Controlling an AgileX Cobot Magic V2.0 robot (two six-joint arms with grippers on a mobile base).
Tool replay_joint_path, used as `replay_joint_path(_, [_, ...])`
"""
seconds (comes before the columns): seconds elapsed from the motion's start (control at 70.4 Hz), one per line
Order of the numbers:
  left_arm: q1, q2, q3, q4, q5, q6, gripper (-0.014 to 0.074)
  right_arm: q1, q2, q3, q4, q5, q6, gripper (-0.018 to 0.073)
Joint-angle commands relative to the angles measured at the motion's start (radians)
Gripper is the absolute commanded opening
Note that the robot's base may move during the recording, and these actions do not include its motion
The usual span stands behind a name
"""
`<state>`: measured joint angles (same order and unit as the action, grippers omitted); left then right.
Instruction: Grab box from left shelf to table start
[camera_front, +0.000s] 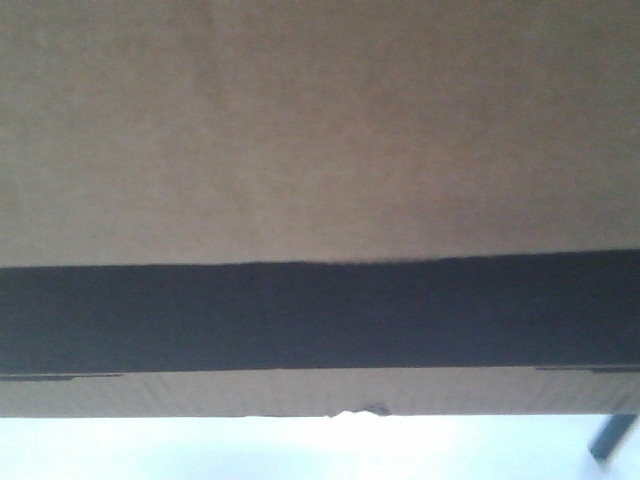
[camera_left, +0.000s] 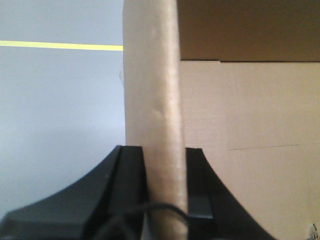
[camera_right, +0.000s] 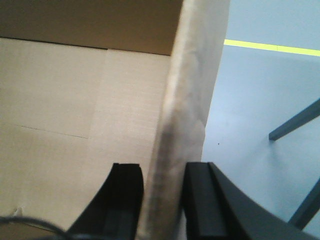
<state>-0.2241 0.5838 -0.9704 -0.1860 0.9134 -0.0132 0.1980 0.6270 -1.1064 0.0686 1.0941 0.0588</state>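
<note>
**Two grippers, one box, one thin wall each**

The left gripper (camera_left: 163, 155) is pinched tight on one side wall (camera_left: 150, 75) of the box (camera_front: 320, 130). The right gripper (camera_right: 162, 170) is pinched on the other wall (camera_right: 192, 85), I think so the big box cannot tip. The box fills the front view above a pale surface (camera_front: 180, 450). I cannot tell if it touches it. I count one yellow line (camera_left: 60, 45) and two dark legs (camera_right: 295, 122).
</note>
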Motion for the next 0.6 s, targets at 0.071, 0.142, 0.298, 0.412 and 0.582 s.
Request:
replay_joint_path(0.071, [-0.012,-0.010,-0.045,-0.177,-0.152,-0.013,-0.0104,-0.001,0.003,-0.027,0.064,-0.117,-0.017,0.0057])
replay_joint_path(0.142, [-0.012,-0.010,-0.045,-0.177,-0.152,-0.013,-0.0104,-0.001,0.003,-0.027,0.064,-0.117,-0.017,0.0057])
replay_joint_path(0.298, [-0.012,-0.010,-0.045,-0.177,-0.152,-0.013,-0.0104,-0.001,0.003,-0.027,0.064,-0.117,-0.017,0.0057])
replay_joint_path(0.412, [-0.012,-0.010,-0.045,-0.177,-0.152,-0.013,-0.0104,-0.001,0.003,-0.027,0.064,-0.117,-0.017,0.0057])
replay_joint_path(0.582, [-0.012,-0.010,-0.045,-0.177,-0.152,-0.013,-0.0104,-0.001,0.003,-0.027,0.064,-0.117,-0.017,0.0057])
